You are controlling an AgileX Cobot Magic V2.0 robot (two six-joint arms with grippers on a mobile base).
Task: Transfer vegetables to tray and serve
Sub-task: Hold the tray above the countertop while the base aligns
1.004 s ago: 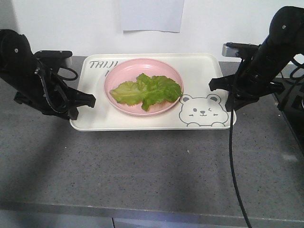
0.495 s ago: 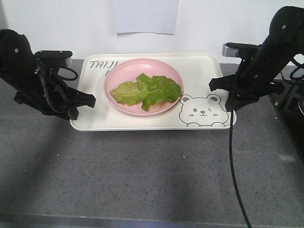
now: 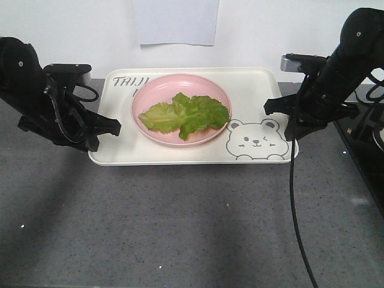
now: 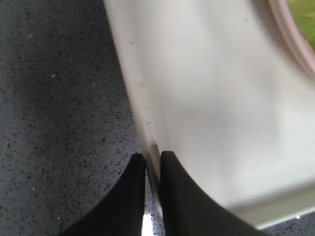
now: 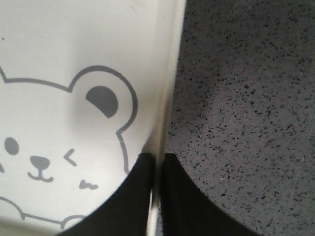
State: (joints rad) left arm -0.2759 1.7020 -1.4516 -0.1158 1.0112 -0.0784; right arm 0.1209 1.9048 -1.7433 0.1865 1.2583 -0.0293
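Note:
The vegetables (image 3: 186,114), crinkly green lettuce leaves, lie on a round pink plate (image 3: 150,96) that sits on the cream tray (image 3: 252,84) with its bear drawing. My left gripper (image 3: 111,127) is shut on the tray's left rim. The left wrist view shows its fingers (image 4: 133,191) pinching that rim, with the tray floor (image 4: 206,98) and the plate edge (image 4: 295,44) beyond. On the opposite side my right gripper (image 3: 289,127) is shut on the right rim beside the bear's ear. Seen from the right wrist, the right gripper (image 5: 158,156) clamps the thin rim of the tray (image 5: 49,49).
Grey speckled counter (image 3: 180,222) spreads under and in front of the tray. A sheet of paper (image 3: 176,23) hangs on the white wall behind. A dark unit (image 3: 366,132) stands at the right edge, and a black cable (image 3: 297,210) hangs from the right arm.
Arms and tray keep their place in view. The wall paper has slid left and slightly down, and the counter's front edge has dropped out of the bottom of the frame.

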